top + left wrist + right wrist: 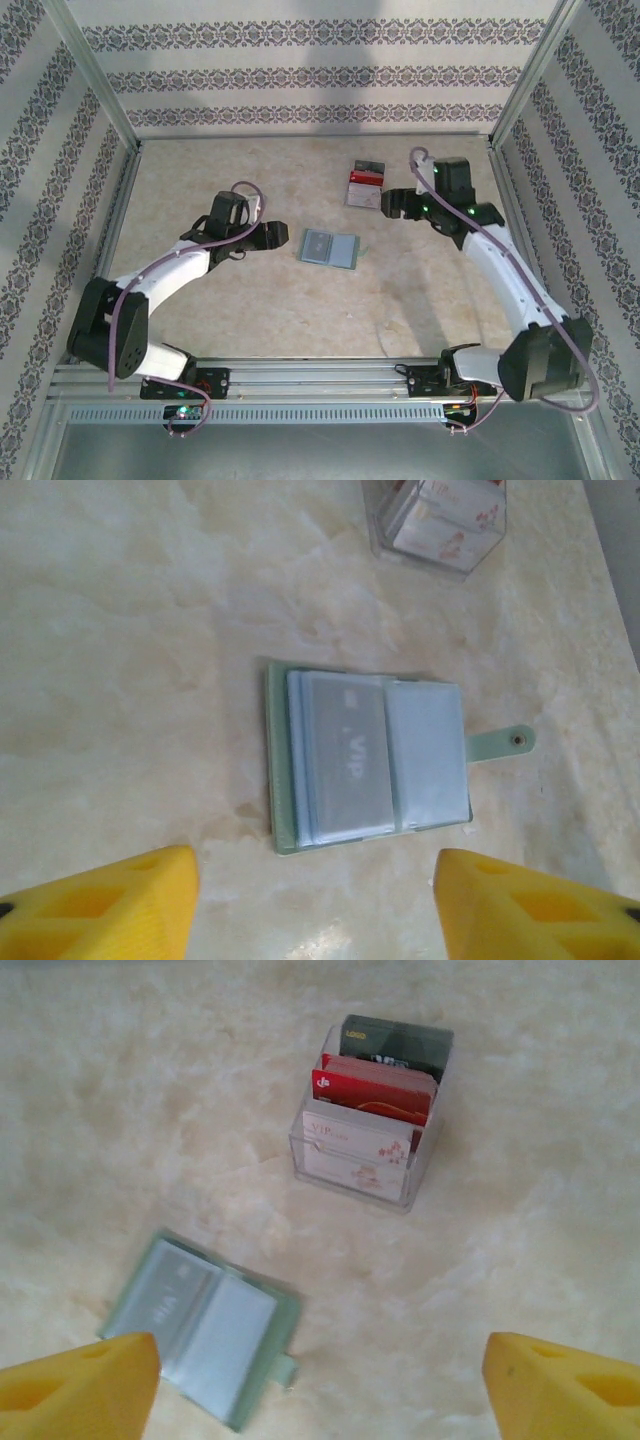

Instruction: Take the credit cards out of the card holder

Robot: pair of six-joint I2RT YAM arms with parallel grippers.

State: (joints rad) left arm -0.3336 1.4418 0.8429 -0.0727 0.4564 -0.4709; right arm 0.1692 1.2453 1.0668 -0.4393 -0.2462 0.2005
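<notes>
The left jaws are standing apart with nothing between them, their yellow fingers [100, 900] framing bare counter [120, 680] at the bottom of the left wrist view. Just ahead of that gap the card holder [365, 765] is lying open and flat. Its fold is running away from the jaws, and its two blue-grey panels are sitting side by side across the gap. Its longer side, snap tab [505, 743] included, is running across as well. A pale credit card [345, 755] marked VIP is sitting in the left-hand sleeve. Seen from above, these jaws are hanging just beside the holder's left edge.

The right jaws are also standing wide and empty, fingers [560, 1385] at the frame corners. They are pointing at a clear box of cards [370, 1130], while the holder is lying off to the lower left of that view.

The left arm looks nearer and better lined up. The card's free edge is probably deciding how the pull goes.
</notes>
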